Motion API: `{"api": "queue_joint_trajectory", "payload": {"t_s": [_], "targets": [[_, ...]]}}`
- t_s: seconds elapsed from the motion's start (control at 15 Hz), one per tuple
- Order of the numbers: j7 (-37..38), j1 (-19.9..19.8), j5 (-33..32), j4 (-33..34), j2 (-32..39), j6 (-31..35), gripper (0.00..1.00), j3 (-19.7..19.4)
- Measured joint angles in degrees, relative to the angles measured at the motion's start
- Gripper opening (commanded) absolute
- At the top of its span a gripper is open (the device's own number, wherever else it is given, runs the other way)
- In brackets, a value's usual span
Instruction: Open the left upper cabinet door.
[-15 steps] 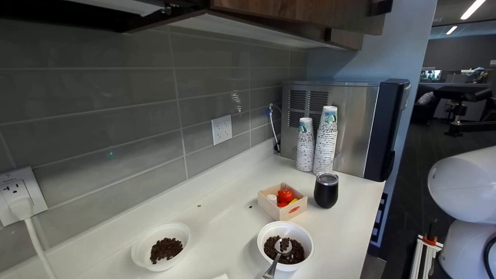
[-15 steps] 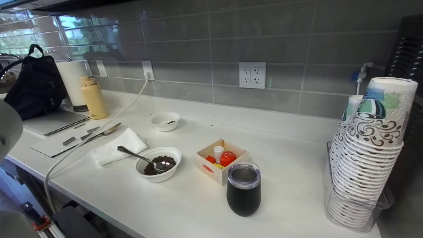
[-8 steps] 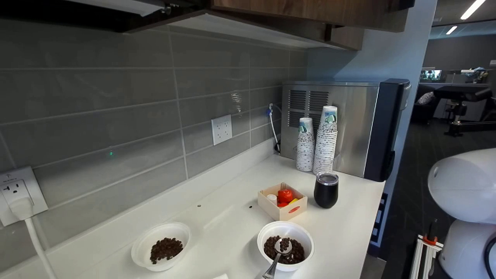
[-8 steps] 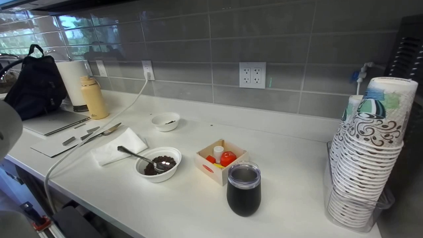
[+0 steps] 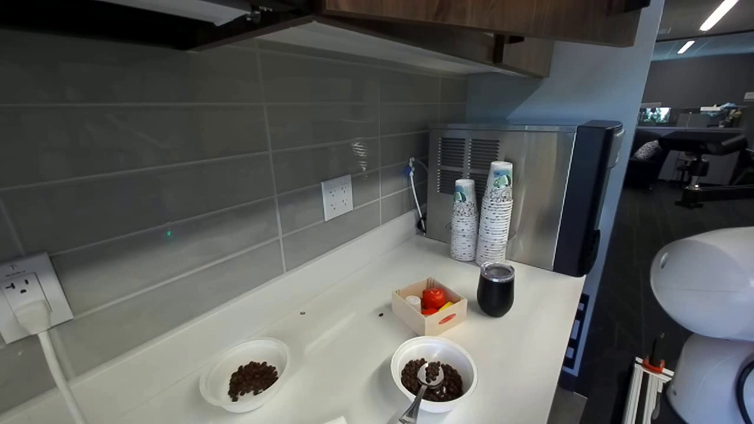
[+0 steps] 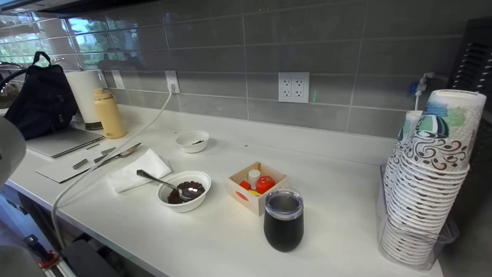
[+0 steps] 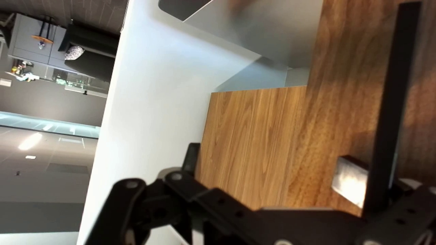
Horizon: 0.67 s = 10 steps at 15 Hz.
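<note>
The left upper cabinet door, brown wood, stands partly open at the top of an exterior view (image 5: 530, 20), its free end swung out from the cabinet. In the wrist view its darker wood face (image 7: 347, 95) bears a long black handle bar (image 7: 396, 102) and a shiny metal piece. My gripper (image 7: 289, 172) shows only in the wrist view, at the door's free edge. Its left finger stands wide of the right side, with nothing between them. The right finger merges with the black bar, so I cannot tell how it touches it. The door's upper part is out of view.
The neighbouring cabinet door (image 7: 252, 143) stands beside a pale wall (image 7: 160, 95). Below are paper cups (image 5: 495, 218), a black tumbler (image 5: 495, 291), a wooden box (image 5: 429, 309) and bowls (image 5: 434, 400) on the counter (image 6: 326, 231). The white arm (image 5: 704, 282) stands at the counter's front.
In an exterior view the door's free end has swung further out to the right, uncovering more of the cabinet behind it. The white arm shell has shifted slightly. The counter items have not moved.
</note>
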Motion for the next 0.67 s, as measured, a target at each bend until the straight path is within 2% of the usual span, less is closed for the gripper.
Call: {"api": "queue_joint_trajectory", "payload": {"t_s": [0.67], "targets": [[-0.02, 0.19, -0.14, -0.08, 0.29, 0.61, 1.00, 0.00]]}}
